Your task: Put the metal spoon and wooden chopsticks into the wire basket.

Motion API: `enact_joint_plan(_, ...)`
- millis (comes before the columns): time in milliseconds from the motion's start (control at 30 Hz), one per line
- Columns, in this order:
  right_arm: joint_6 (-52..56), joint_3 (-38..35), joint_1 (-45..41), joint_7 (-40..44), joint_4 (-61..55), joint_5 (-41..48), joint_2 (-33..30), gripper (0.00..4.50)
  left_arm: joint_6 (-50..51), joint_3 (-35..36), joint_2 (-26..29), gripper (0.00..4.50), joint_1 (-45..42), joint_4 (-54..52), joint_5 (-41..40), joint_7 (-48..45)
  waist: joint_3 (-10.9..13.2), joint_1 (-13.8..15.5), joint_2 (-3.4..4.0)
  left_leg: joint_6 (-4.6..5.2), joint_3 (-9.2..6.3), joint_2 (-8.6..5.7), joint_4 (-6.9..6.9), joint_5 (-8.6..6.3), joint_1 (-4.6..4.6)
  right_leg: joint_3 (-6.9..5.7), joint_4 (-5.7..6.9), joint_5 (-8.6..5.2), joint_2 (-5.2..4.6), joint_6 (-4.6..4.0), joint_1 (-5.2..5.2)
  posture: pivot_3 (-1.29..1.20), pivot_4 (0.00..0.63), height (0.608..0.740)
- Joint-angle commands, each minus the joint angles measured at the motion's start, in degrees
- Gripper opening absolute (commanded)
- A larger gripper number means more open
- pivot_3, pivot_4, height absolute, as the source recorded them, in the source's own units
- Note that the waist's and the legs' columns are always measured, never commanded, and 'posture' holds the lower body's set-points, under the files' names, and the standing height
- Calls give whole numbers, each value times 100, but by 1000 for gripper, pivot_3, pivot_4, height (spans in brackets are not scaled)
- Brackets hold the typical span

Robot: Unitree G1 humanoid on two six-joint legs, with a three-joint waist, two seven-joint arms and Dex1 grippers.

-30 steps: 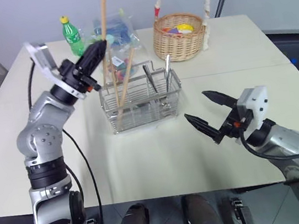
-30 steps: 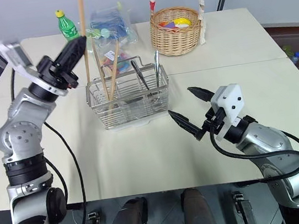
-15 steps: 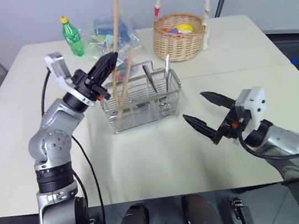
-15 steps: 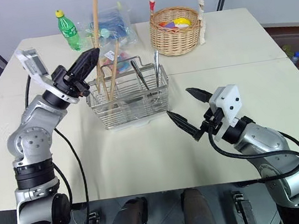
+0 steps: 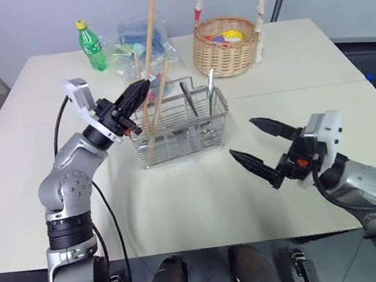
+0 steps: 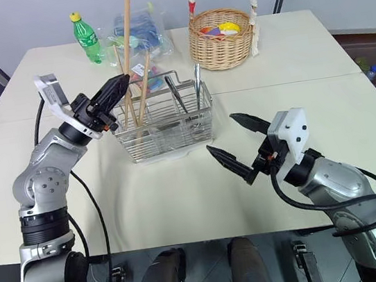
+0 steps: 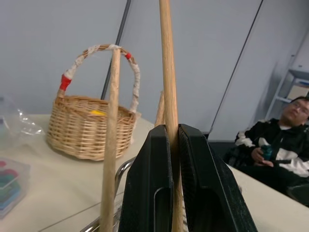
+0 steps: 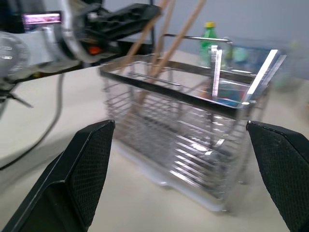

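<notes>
Left pincer [image 5: 140, 88] clamped one of the wooden chopsticks [image 5: 148, 34] upright to seat it in wire basket [image 5: 179, 129]; right pincer [image 5: 255, 148] gaped wide, empty

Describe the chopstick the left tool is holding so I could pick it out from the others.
Start at the rectangular silver wire basket mid-table. Several light-brown wooden chopsticks stand in its left end, beside the left tool. The held chopstick is pinched in that tool's shut black fingers and rises far higher than the others.

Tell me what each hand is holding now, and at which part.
The left hand pinches one long light-brown wooden chopstick low on its shaft, its lower end in the silver wire basket. The right hand is open and holds nothing.
</notes>
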Motion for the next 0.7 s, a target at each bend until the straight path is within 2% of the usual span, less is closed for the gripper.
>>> enact_joint_plan(33,0,-99,37,54,-343,202,-84,4500,-159,77,78,83,2,-97,55,-91,0,0,0,0,0,0,0,0,0,0,0,0,0,0,0,0,150,740)
enact_joint_plan(333,-9,-45,2,-8,-319,220,-91,4500,-257,56,40,83,44,-61,157,-120,0,3,0,1,0,0,0,0,-1,0,-1,0,0,0,0,0,150,740)
enact_joint_plan(467,-28,-53,4,16,-293,208,-95,4500,-268,53,34,1563,43,-86,154,-117,0,4,0,1,0,0,0,-1,-1,0,-1,0,0,0,0,0,150,740)
enact_joint_plan(633,-39,-42,0,22,-286,190,-87,4500,-264,63,49,4133,43,-122,143,-113,1,4,-1,1,0,0,0,-1,-1,0,-2,0,0,0,0,0,150,740)
enact_joint_plan(667,-41,-35,-4,21,-280,184,-82,4500,-265,62,53,4385,45,-131,149,-107,1,4,-1,1,0,1,0,-1,-1,0,-2,0,0,0,0,0,150,740)
enact_joint_plan(700,-43,-21,-10,18,-273,172,-76,4500,-270,65,58,4385,46,-138,162,-90,1,4,0,1,0,0,0,-1,-1,0,-2,0,0,0,0,0,150,740)
